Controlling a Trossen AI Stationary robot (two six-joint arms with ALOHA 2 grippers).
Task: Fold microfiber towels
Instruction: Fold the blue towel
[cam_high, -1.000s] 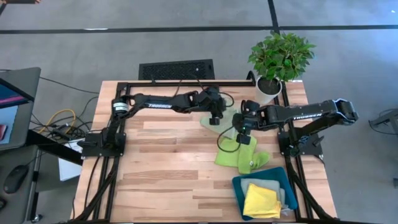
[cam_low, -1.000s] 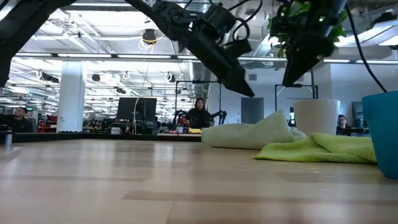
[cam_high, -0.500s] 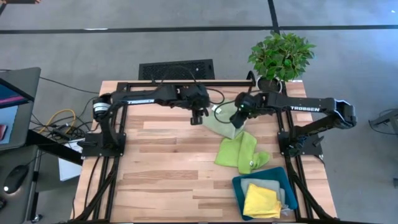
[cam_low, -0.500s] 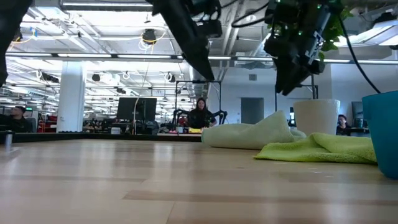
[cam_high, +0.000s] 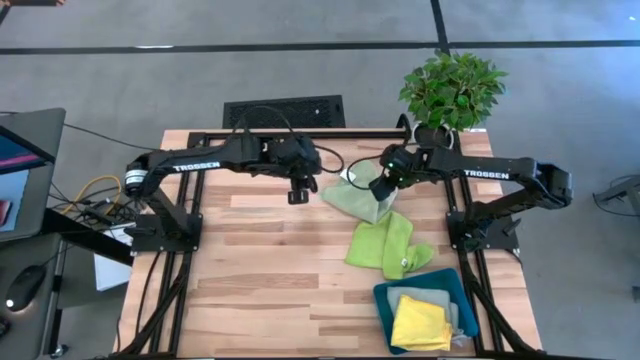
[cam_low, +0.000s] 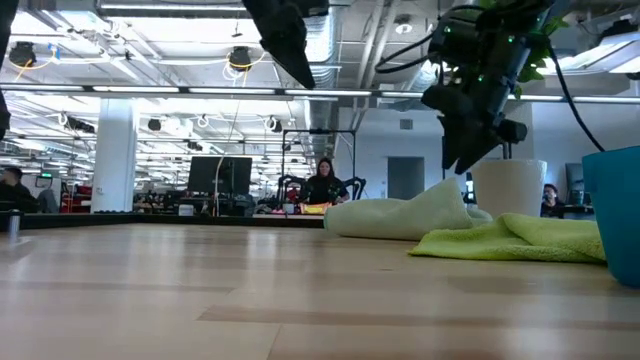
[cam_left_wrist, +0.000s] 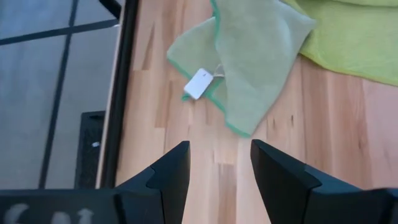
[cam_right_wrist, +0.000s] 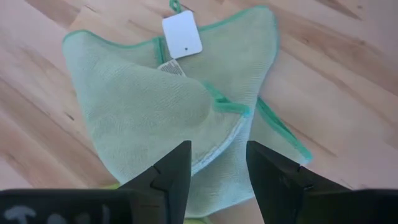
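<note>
We hold our left claw (cam_high: 297, 192) up over the wooden surface (cam_high: 260, 270), its fingers apart and empty. The sage green towel (cam_high: 352, 196) lies crumpled just beside it, toward our right claw (cam_high: 381, 189). That claw hangs right above the towel, fingers apart, holding nothing. The towel's white tag (cam_right_wrist: 182, 35) sits at its far edge. The lime green towel (cam_high: 385, 245) lies past it, long side running toward the teal tray (cam_high: 385, 300).

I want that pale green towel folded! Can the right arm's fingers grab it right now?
Not yet. The right gripper hangs well above the sage green towel, fingers open, with nothing between them and the cloth.
</note>
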